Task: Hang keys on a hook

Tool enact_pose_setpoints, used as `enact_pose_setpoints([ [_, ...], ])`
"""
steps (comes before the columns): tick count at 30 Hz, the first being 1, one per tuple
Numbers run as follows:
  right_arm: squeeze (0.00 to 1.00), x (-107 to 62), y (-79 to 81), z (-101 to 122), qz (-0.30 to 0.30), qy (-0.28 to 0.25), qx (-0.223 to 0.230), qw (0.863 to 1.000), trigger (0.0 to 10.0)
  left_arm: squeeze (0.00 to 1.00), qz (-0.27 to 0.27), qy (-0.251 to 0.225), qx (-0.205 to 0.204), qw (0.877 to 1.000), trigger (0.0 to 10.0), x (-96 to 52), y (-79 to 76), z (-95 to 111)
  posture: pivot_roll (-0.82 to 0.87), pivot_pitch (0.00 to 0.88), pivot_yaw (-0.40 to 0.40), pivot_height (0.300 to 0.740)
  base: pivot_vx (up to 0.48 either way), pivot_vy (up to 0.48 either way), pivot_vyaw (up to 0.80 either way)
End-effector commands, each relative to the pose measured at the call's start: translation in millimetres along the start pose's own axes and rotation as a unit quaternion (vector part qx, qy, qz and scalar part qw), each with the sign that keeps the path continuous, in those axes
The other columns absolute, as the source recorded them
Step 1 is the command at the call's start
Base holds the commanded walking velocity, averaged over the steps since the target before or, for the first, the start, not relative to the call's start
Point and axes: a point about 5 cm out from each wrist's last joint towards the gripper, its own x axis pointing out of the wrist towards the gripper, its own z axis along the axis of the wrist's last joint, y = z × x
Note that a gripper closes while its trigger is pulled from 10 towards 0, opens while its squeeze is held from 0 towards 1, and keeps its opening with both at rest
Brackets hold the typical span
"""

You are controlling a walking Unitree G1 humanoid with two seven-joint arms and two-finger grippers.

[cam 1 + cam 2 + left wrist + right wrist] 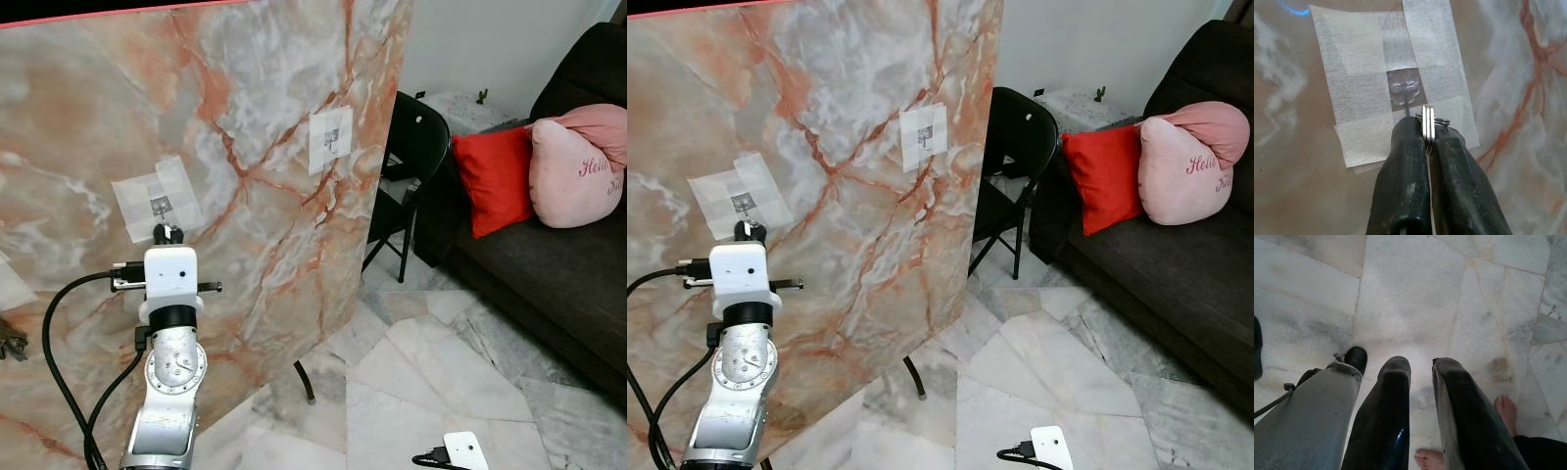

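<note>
At the near edge of the head view, around five o'clock, the right arm hangs idle over the marble floor [441, 392]. In its wrist view the right pincer [1420, 382] has its two black fingers apart with nothing between them, and a person's bare foot [1506, 411] rests on the floor just beyond the fingers.

At about seven o'clock the left arm rises from the bottom edge, its white camera housing facing the marble-patterned panel [255, 117] that stands upright ahead. The left pincer [1425, 139] has its fingers pressed together on a silver key ring [1428, 125], seen edge-on between the fingertips. The ring sits just below a small clear adhesive hook [1404, 93], very close to it; whether it touches the hook's thin prong cannot be told. The hook is fixed at the middle of a patch of white tape [157, 196] on the panel, near nine o'clock.

Farther along the panel, toward twelve o'clock, is a second tape patch with a hook [331, 139]. Behind the panel's edge, about one o'clock, stands a black folding chair [416, 147]. Beyond it, at two to three o'clock, a dark sofa [549, 274] carries a red cushion [495, 176] and a pink cushion [578, 171] with script lettering, touching each other.
</note>
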Motion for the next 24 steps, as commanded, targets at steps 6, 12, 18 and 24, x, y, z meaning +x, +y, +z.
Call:
enact_pose_setpoints([
  [6,0.0,0.0,-2.0,4.7,-0.005,-0.009,0.004,1.0,10.0,0.0,0.034,-0.005,0.001,0.999,10.0,6.9,2.4,6.1,0.11,0.0,-0.088,0.74,0.0,0.0,0.0],
  [12,0.0,0.0,-1.8,4.7,-0.004,-0.009,0.005,1.0,10.0,0.0,0.049,-0.003,0.002,0.999,10.0,5.3,4.3,6.8,0.11,0.0,-0.087,0.74,0.0,0.0,0.0],
  [18,0.0,0.0,-1.5,4.5,-0.004,-0.009,0.005,1.0,10.0,0.0,0.047,-0.001,-0.002,0.999,10.0,5.4,2.9,6.4,0.11,0.0,-0.086,0.74,0.0,0.0,0.0],
  [24,0.0,0.0,-1.3,4.6,-0.004,-0.009,0.006,1.0,10.0,0.0,0.049,-0.005,-0.011,0.999,10.0,6.2,2.7,8.2,0.11,0.0,-0.084,0.74,0.0,0.0,0.0],
])
